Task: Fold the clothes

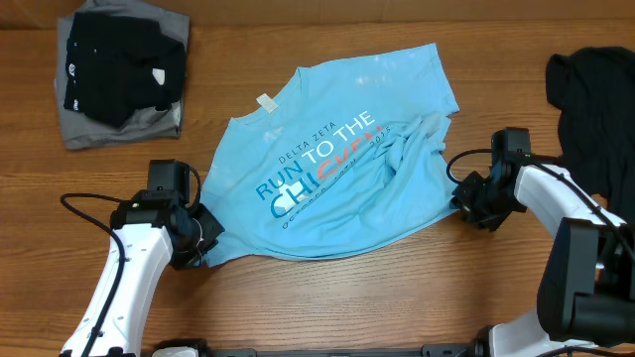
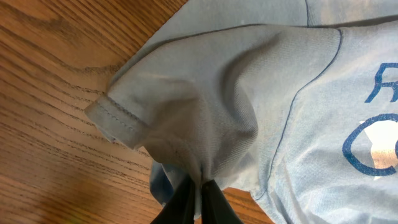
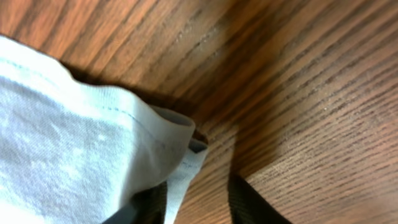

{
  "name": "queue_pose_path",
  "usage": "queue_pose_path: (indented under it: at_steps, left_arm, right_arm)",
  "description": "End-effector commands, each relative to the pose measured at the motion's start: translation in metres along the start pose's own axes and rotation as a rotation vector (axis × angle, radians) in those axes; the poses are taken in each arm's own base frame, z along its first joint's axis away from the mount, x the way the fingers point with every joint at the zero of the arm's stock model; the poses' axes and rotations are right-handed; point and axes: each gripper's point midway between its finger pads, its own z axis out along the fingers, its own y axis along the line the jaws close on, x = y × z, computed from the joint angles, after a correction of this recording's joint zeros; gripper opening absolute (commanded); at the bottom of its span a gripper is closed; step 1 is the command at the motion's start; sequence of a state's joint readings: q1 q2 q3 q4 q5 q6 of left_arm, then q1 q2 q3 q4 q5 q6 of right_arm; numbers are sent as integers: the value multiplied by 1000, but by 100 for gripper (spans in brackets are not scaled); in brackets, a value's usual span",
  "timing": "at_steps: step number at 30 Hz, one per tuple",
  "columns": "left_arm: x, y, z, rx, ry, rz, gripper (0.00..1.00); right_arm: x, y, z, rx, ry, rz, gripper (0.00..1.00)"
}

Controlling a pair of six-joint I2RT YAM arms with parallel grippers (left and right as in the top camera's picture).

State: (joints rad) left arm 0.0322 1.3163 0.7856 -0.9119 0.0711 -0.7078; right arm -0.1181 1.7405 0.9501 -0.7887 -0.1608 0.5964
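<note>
**A:** Overhead view. How many garments lie on the wooden table [image 1: 327, 302]?

**B:** Four. One light-blue T-shirt [image 1: 337, 149] is spread at the centre, lettering upward, set at a slant and rumpled along its right side. At the far left corner there is one folded black garment [image 1: 119, 64] stacked on one grey garment [image 1: 74, 129]. One loose black garment [image 1: 595, 99] lies heaped at the right edge, well apart from the T-shirt.

**A:** And the arms?

**B:** Two, one at each side of the T-shirt, each with one gripper. The left gripper [image 2: 198, 186] sits at the shirt's near left corner. In the left wrist view its two fingers are pressed together, with sleeve fabric pinched between them and bunched upward from the pinch. The stitched sleeve hem hangs free to one side.

**A:** The right one?

**B:** The right gripper [image 3: 199, 202] meets the shirt's right edge. In the right wrist view its two fingers stand apart, with bare wood showing between them. One hemmed corner of the T-shirt lies against the inner side of one finger, not clamped.
</note>
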Motion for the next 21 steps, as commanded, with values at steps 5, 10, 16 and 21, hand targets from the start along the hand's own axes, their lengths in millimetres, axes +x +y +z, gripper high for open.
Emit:
queue_pose_path:
  at_steps: [5,10,16,21]
  left_arm:
    - [2,2,2,-8,9,-2,8]
    - [3,3,2,-11,13,-3,4]
    - [1,1,1,-5,6,17,4]
    - [1,1,1,-5,6,32,4]
  right_arm:
    - [7,-12,20,54,51,23,5]
    - [7,-13,18,61,55,26,4]
    - [5,-9,3,49,32,65,4]
    - [1,-3,-7,19,-3,15,14]
